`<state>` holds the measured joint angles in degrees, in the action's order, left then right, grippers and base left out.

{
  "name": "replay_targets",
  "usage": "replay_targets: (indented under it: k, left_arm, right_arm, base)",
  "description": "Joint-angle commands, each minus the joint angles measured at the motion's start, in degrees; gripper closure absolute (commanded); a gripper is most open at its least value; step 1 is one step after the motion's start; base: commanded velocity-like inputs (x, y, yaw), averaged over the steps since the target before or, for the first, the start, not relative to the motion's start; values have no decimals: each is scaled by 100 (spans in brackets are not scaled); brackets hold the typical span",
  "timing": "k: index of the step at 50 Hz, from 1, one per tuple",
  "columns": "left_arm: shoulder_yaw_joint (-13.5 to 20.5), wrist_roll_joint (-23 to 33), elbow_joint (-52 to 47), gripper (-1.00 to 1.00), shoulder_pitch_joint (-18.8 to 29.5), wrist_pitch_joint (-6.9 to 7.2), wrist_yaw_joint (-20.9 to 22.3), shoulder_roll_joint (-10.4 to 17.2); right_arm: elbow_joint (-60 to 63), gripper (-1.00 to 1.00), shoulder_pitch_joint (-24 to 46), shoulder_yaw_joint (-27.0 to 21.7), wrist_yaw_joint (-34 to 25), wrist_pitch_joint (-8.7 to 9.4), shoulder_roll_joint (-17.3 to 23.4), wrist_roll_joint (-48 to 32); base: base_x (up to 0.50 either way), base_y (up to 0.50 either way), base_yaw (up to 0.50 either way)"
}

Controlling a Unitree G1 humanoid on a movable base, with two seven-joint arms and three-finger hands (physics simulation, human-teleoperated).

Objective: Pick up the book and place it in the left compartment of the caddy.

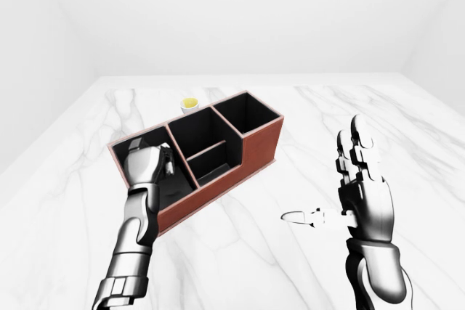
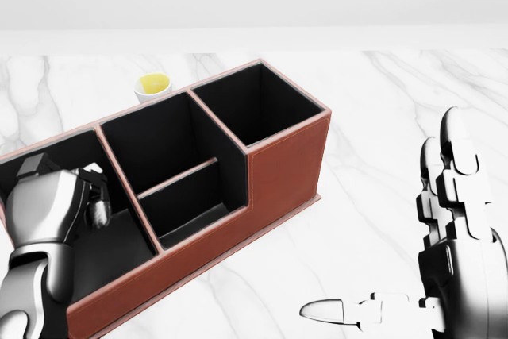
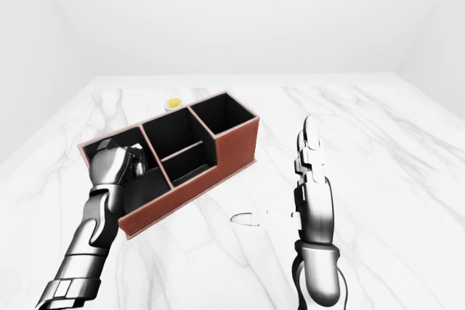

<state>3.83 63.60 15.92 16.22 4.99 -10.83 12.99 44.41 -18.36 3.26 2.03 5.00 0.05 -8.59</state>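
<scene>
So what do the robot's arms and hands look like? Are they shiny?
Yes, quite shiny. Both arms are smooth silver-grey metal with darker grey and black joints. The left hand has a rounded, glossy shell, and its forearm is built in ribbed segments. The right hand has blocky, jointed fingers in pale grey with dark gaps between the pieces. No cables, stickers or markings show.
</scene>
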Motion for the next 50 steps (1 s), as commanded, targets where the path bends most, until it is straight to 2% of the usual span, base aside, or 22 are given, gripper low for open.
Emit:
replay_targets:
  k: [1,4,5,6,13,25,29,33,39,40,46,50]
  left_arm:
    - [-18,596,-82,100,86,1,-252,72]
    - [-31,620,-135,100,51,1,-262,61]
    - [-39,616,-226,-92,-4,1,-265,44]
    - [-51,644,-287,-100,-39,1,-259,38]
    - [6,673,-1040,-100,-287,1,112,-67]
    - [67,951,-1797,-100,-589,1,311,-163]
    - [70,1161,-2848,-100,-830,1,651,-297]
    - [80,1440,-4280,-100,-1172,1,1182,-514]
    - [74,1661,-5890,-100,-1516,1,1916,-842]
    - [59,1682,-6323,-100,-1567,1,2142,-905]
    - [149,1656,-6998,-100,-1560,1,2628,-1073]
    - [225,1645,-6924,-100,-1582,-20,2552,-1075]
  right_arm:
    - [-5,-100,32,13,-3,0,1,-13]
    - [-19,-100,37,2,-5,0,0,-1]
    - [-14,-100,39,5,-5,0,3,-9]
    - [-3,-100,39,7,-8,0,3,-10]
    - [0,-100,108,37,-8,0,5,-48]
    - [29,-100,203,78,-18,0,22,-90]
    - [66,-100,218,66,-15,0,18,-99]
    - [0,-100,232,95,5,0,14,-106]
    - [-14,-100,214,78,16,0,13,-79]
    - [-31,-100,209,89,19,0,14,-81]
    - [-22,-100,133,88,26,0,20,-47]
    - [-21,-100,74,64,28,0,18,-16]
  base:
    - [0,0,0]
    - [0,0,0]
    - [0,0,0]
    - [0,0,0]
    - [0,0,0]
    - [0,0,0]
    - [0,0,0]
    - [0,0,0]
    - [0,0,0]
    - [0,0,0]
    - [0,0,0]
    - [0,0,0]
